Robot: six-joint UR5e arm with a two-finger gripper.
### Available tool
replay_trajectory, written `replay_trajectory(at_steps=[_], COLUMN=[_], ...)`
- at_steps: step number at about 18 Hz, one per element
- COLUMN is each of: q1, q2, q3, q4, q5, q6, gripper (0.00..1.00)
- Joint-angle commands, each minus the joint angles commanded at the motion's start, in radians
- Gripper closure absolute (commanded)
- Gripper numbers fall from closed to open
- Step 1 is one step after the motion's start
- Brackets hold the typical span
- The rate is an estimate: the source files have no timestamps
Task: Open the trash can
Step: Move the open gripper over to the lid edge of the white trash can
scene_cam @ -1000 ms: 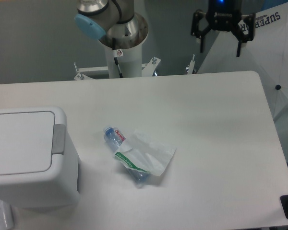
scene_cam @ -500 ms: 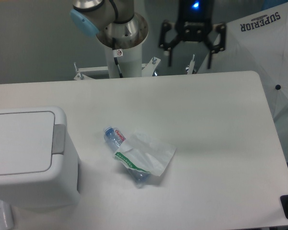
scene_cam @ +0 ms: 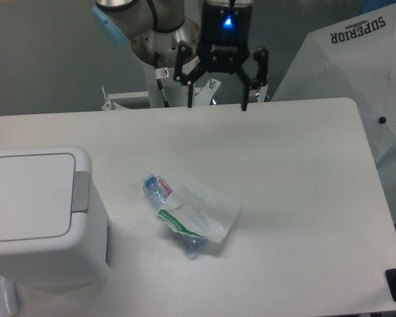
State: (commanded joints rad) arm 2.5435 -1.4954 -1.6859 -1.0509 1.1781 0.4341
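Leftward along the far edge is where your claw [scene_cam: 216, 104] has travelled since a second ago, from the upper right to just right of the arm's white mounting column [scene_cam: 166, 79]; it has also risen slightly, and its two dark fingers [scene_cam: 245, 99] hang spread wide, released, with nothing between them. A blue light glows on the body above them.

Nothing else has shifted. Your large boxy white plastic trash can [scene_cam: 43, 218] with rounded corners sits at the near left corner of the white surface [scene_cam: 297, 178], its flat rectangular lid [scene_cam: 28, 196] lying closed and level. The grey push-button tab [scene_cam: 80, 191] sits on the lid's right side, facing the middle of the surface.

To the right of the bin, apart from it, you have a clear plastic bottle with a blue cap and red label [scene_cam: 160, 189] lying on its side, partly covered by a crumpled white wrapper with a green stripe [scene_cam: 201, 212].

Your claw is well apart from the bin. Beyond the surface's right edge stands a white fabric panel printed with dark lettering [scene_cam: 356, 59].
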Motion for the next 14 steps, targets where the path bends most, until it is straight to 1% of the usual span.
replay_trajectory(at_steps=[3, 6, 7, 10, 11, 14], q1=[-0.052, -0.094, -0.106, -0.140, -0.155, -0.172], q2=[-0.048, -0.095, -0.110, -0.153, -0.167, -0.174], q3=[0.021, 0.057, 0.064, 0.072, 0.072, 0.071], q4=[0.043, 0.083, 0.107, 0.215, 0.241, 0.249], q5=[0.000, 0.000, 0.000, 0.000, 0.000, -0.002], q6=[-0.031, -0.142, -0.176, -0.283, -0.323, -0.350], gripper=[0.00, 0.00, 0.00, 0.00, 0.00, 0.00])
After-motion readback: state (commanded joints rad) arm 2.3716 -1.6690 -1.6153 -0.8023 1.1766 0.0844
